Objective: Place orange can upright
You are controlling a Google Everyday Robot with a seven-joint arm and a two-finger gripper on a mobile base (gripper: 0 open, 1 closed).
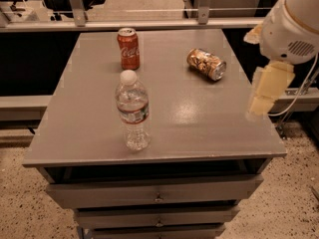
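The orange can (206,63) lies on its side at the back right of the grey table (199,118), its silver top facing the front right. It has a golden-brown body with pale lettering. My gripper (266,91), pale yellow, hangs below the white arm housing (294,26) over the table's right edge. It is in front of and to the right of the can, above it and apart from it. It holds nothing that I can see.
A red Coca-Cola can (128,49) stands upright at the back left. A clear water bottle (132,111) with a white cap stands upright near the front centre. The table has drawers (157,193) below its front edge. A metal railing (149,24) runs behind it.
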